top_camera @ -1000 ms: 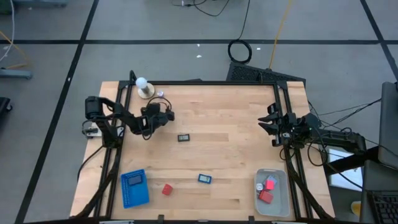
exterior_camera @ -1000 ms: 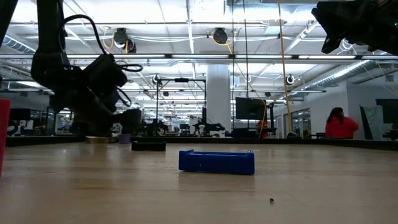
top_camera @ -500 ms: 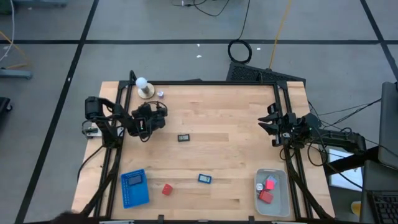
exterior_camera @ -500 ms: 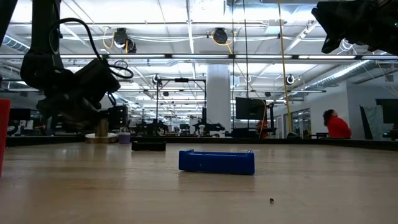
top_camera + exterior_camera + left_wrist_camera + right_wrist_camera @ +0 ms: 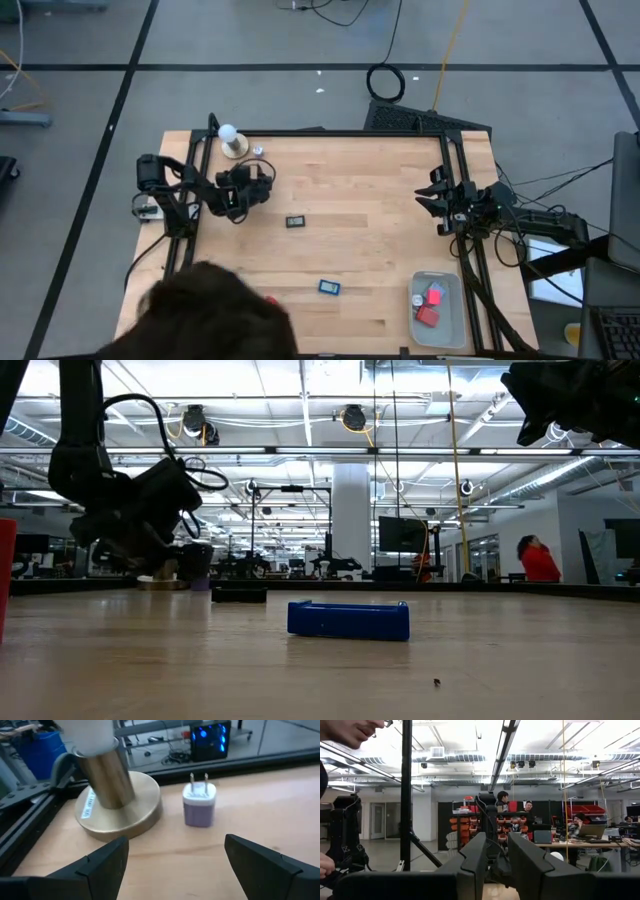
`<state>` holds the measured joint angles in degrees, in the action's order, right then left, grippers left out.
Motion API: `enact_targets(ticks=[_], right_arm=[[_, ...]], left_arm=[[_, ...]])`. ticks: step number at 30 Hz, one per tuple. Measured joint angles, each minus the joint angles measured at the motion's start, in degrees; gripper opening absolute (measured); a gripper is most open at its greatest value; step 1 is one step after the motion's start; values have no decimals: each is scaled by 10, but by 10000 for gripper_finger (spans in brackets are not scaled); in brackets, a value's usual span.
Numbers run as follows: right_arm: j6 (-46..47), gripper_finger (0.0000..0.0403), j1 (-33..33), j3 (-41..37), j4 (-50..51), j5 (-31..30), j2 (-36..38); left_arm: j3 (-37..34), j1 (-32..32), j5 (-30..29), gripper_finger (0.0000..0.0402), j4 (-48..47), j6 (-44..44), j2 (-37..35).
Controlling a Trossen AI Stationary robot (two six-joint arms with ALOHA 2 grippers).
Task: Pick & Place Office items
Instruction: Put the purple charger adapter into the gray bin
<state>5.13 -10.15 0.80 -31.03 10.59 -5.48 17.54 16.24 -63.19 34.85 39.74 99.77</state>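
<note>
My left gripper [image 5: 264, 177] is open and hovers low over the table's far left part. It points at a small white-and-lilac plug charger [image 5: 199, 805], which stands on the wood beside the white ball's round tan base [image 5: 120, 810]. The fingers stand short of the charger, apart from it. A black rectangular piece [image 5: 295, 221] and a blue piece [image 5: 329, 287] lie flat mid-table. Red blocks [image 5: 431, 304] and a whitish bit [image 5: 417, 298] lie in the pale bin [image 5: 440, 333]. My right gripper [image 5: 430, 198] waits, slightly open, raised at the table's right edge.
A person's head [image 5: 212, 318] leans over the near left corner and hides the blue ribbed tray and the red block there. In the low view a red block [image 5: 6, 575] shows at the left edge. Black frame rails [image 5: 340, 132] run along the far and side edges.
My left gripper drew back toward the table's left edge and dipped, then came forward again toward the charger, staying open. A person's head has moved in over the near left corner, covering the blue tray and red block.
</note>
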Motion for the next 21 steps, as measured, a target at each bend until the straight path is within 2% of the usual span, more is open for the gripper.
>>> enact_targets(ticks=[21], right_arm=[[0,73,0,0,0,0,0]], left_arm=[[38,36,33,333,-38,-4,0]])
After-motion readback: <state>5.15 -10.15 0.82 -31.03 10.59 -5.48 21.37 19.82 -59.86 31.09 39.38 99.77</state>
